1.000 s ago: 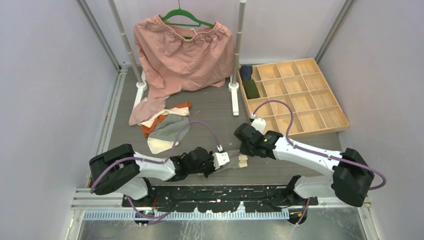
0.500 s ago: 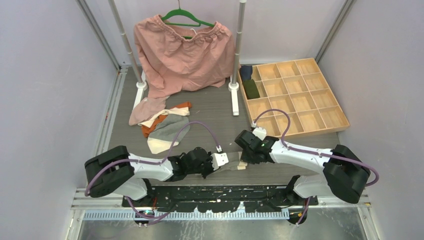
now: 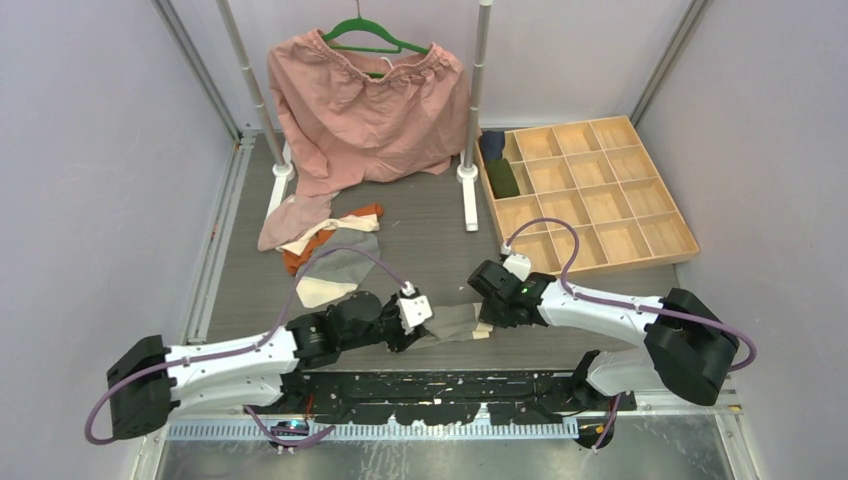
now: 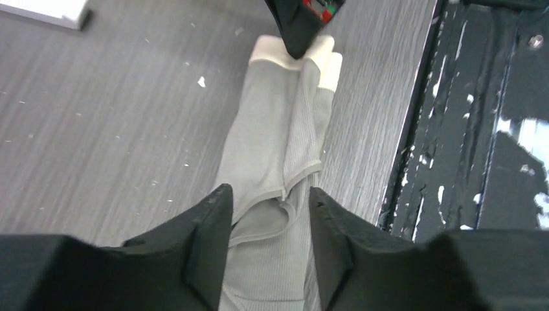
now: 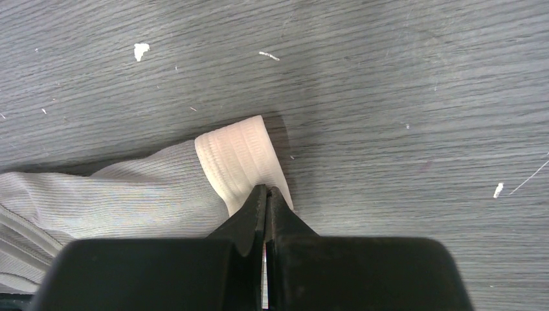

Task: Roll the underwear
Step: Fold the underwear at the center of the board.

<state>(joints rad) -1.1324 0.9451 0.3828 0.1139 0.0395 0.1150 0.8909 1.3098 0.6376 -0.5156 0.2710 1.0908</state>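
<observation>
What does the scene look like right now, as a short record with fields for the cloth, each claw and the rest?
cloth in work: grey underwear, folded into a long flat strip
left claw: open, straddling one end
right claw: shut on the cream waistband
waiting: pile of underwear behind it
tray: two dark rolls in left compartments

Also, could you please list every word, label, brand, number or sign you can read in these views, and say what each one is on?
None: no readable text in any view.
grey underwear: plain ribbed cloth with a cream band, no label showing.
wooden tray: bare wood, no markings visible.
right gripper: small red and green spots on its body, too blurred to read as lettering.
</observation>
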